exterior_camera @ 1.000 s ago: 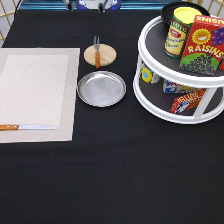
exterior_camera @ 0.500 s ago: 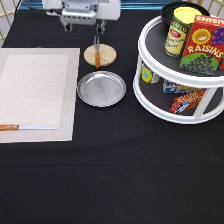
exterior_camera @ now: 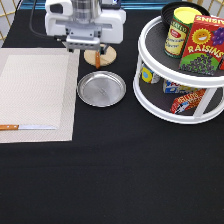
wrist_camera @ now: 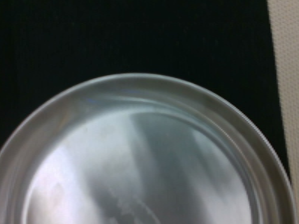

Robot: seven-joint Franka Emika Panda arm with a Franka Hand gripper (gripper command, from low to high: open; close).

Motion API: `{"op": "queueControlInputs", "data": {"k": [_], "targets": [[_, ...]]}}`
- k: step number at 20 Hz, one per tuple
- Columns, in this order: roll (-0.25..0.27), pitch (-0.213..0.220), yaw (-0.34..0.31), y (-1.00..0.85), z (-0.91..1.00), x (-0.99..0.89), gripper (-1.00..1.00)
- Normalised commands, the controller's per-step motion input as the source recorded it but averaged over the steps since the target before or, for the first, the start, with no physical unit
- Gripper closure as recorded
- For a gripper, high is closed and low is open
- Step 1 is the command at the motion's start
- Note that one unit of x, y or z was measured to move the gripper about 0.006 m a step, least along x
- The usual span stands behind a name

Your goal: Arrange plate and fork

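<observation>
A black-covered desk (exterior_camera: 115, 175) is filling the exterior view. The robot's white gripper (exterior_camera: 86, 47) is hanging at the exterior view's top, left of center, directly over a small round wooden disc (exterior_camera: 106, 56). Its fingers are open.

The fork (exterior_camera: 97, 61), with its brown-orange wooden handle, is lying on the wooden disc, partly hidden under the gripper. Just below the disc, the round silver plate (exterior_camera: 101, 88) is sitting on the bare desk, empty. The wrist view is looking straight down on the plate (wrist_camera: 142, 160), with the edge of a placemat (wrist_camera: 296, 75) showing beside it.

A beige woven placemat (exterior_camera: 35, 95) is lying just beside the plate, on the exterior view's left. A wooden-handled knife (exterior_camera: 27, 127) is resting along the placemat's lower edge.

On the exterior view's right, a white two-tier turntable (exterior_camera: 175, 100) is standing, holding a red raisin box (exterior_camera: 202, 45), a yellow-lidded can (exterior_camera: 181, 31) and smaller packets on its lower shelf.
</observation>
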Motion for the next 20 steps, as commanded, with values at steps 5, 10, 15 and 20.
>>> {"op": "queueControlInputs", "data": {"k": [5, 10, 15, 20], "targets": [[0.035, 0.0, 0.087, 0.07, -0.35, 0.4, -1.0], [0.044, 0.0, 0.054, 0.09, -0.42, 0.24, -1.0], [0.05, 0.0, 0.024, 0.06, -0.4, 0.19, -1.0], [0.084, 0.011, 0.002, -0.01, -0.35, 0.2, -1.0]]}}
